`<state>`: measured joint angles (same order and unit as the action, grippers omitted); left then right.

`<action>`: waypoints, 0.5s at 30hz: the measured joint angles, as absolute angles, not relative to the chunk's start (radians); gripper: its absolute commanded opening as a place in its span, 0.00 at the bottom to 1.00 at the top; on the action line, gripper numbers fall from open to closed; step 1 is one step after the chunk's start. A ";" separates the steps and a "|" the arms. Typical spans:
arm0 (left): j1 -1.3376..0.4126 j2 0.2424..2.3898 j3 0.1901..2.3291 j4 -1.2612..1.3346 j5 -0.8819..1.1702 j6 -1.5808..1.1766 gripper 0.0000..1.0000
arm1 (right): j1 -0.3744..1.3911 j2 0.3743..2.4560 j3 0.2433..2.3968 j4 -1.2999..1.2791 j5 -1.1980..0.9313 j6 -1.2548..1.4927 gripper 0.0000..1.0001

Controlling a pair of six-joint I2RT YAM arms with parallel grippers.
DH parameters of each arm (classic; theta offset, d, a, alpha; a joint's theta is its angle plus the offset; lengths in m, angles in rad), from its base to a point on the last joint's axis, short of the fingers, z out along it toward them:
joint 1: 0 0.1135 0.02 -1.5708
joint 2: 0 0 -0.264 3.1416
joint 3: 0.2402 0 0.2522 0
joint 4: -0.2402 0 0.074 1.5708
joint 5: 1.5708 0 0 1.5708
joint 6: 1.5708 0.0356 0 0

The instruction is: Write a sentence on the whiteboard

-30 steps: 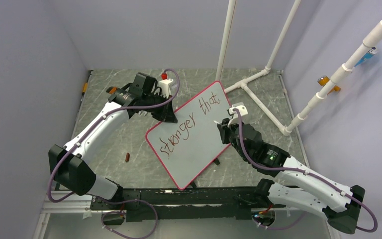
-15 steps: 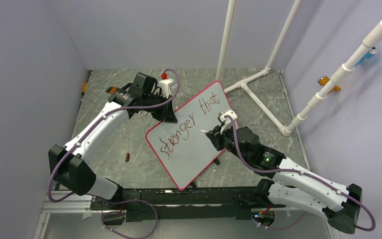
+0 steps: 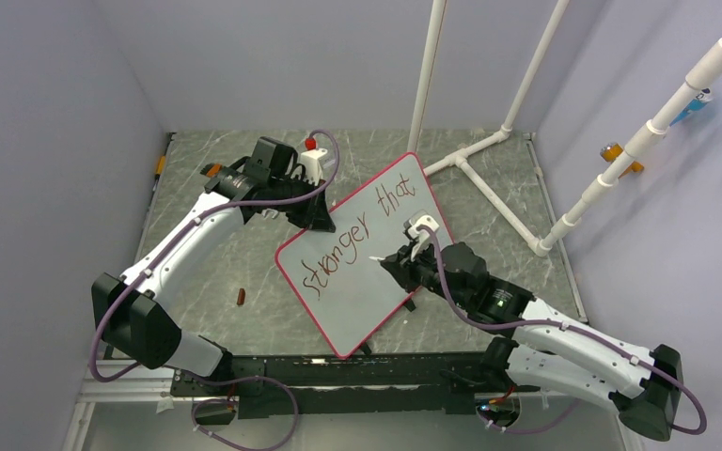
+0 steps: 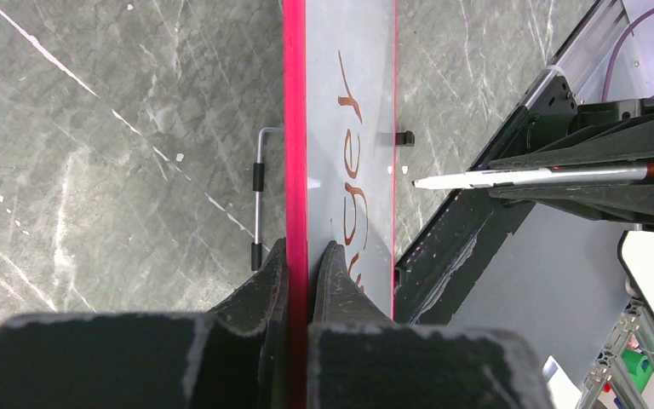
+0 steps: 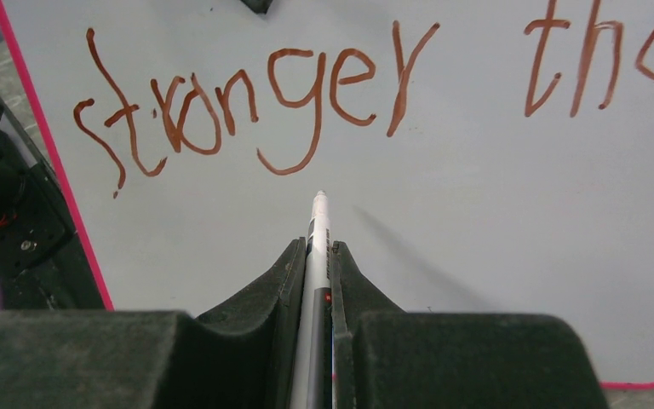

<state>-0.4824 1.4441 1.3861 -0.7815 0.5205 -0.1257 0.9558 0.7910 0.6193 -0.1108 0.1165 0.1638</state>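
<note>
The whiteboard point(image 3: 357, 293), white with a pink-red rim, stands tilted on the table. The sentence point(image 3: 350, 246) reads "stronger that" in dark red on one line. My left gripper point(image 3: 323, 222) is shut on the board's upper left rim; the left wrist view shows its jaws point(image 4: 306, 249) pinching the red edge of the whiteboard point(image 4: 366, 68). My right gripper point(image 3: 398, 262) is shut on a white marker point(image 5: 318, 223). The marker tip points at the bare whiteboard point(image 5: 494, 204) just below the "g" of the sentence point(image 5: 289, 94). I cannot tell whether it touches. The marker also shows in the left wrist view point(image 4: 519, 176).
A white pipe frame point(image 3: 489, 160) stands at the back right of the table. A small brown-red cap point(image 3: 241, 298) lies left of the board. A black clip point(image 3: 409, 305) sits at the board's lower right edge. The black base rail point(image 3: 338, 376) runs along the near edge.
My right gripper has moved left with the marker, from the board's right edge to over its middle, below the writing. The left arm and the board have not moved.
</note>
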 measured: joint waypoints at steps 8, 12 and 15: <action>-0.484 1.444 1.386 -0.781 0.520 -0.125 0.00 | 0.957 0.791 0.570 -0.076 0.068 0.163 0.00; -0.486 1.444 1.388 -0.782 0.519 -0.125 0.00 | 0.966 0.790 0.547 -0.060 0.053 0.163 0.00; -0.486 1.444 1.388 -0.782 0.519 -0.125 0.00 | 0.977 0.789 0.532 -0.041 0.047 0.163 0.00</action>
<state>-0.4862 1.4441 1.3880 -0.7818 0.5190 -0.1253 0.9768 0.7891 0.5323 -0.0414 0.0467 0.1635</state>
